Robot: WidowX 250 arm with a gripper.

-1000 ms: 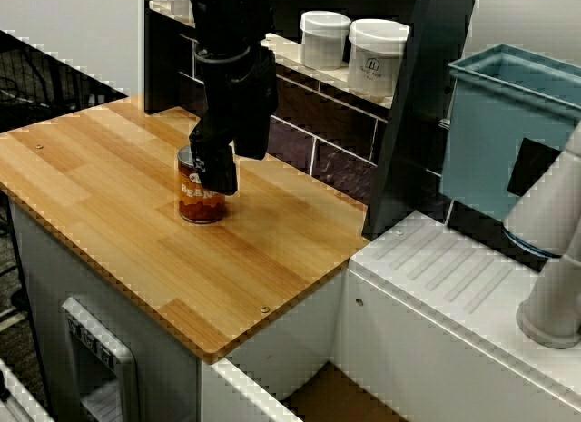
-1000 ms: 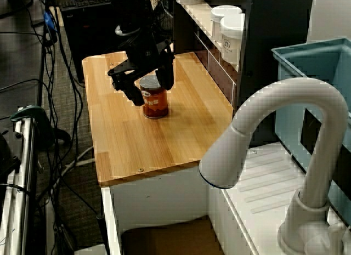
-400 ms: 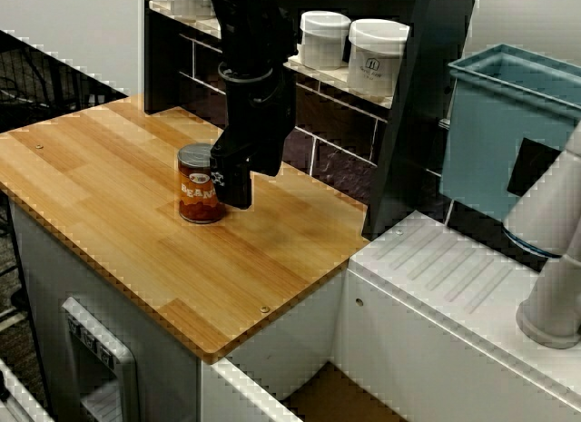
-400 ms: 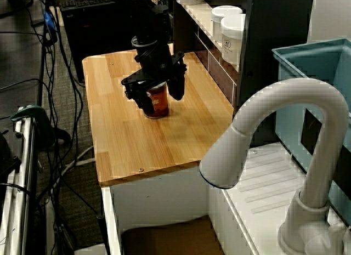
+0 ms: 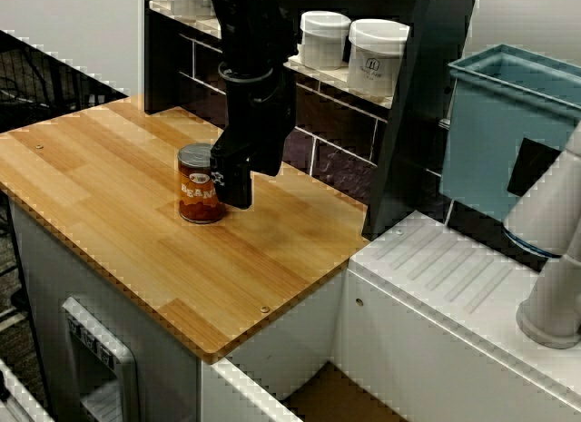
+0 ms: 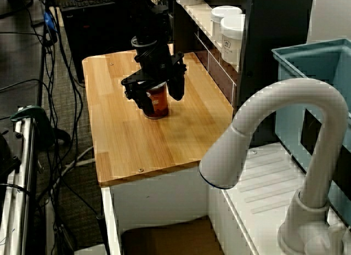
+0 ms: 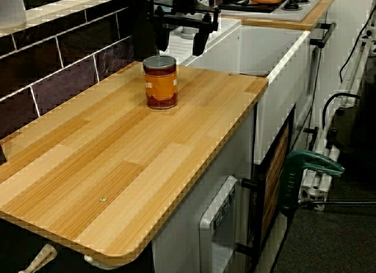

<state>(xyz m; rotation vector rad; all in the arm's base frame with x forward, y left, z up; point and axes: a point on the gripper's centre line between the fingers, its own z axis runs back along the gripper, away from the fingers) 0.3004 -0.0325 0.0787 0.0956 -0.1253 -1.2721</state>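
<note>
While the fingers (image 7: 198,44) hang spread and empty just past the can (image 7: 160,82), toward the bench's (image 7: 117,167) edge by the sink (image 7: 264,50), I judge centring around it comes first.

surface: wooden counter (image 5: 272,250) | on it: upright can (image 5: 195,191), label possibly "beans"

Mock kitchen set up in a lab: wooden desk (image 7: 147,167), tiled wall (image 7: 64,61), white faucet (image 6: 274,129), stove (image 7: 285,7), jars (image 5: 377,57) on a shelf (image 5: 313,68), bean can (image 7: 160,82); loose cables (image 6: 59,57) trail over the floor (image 6: 74,178).
</note>
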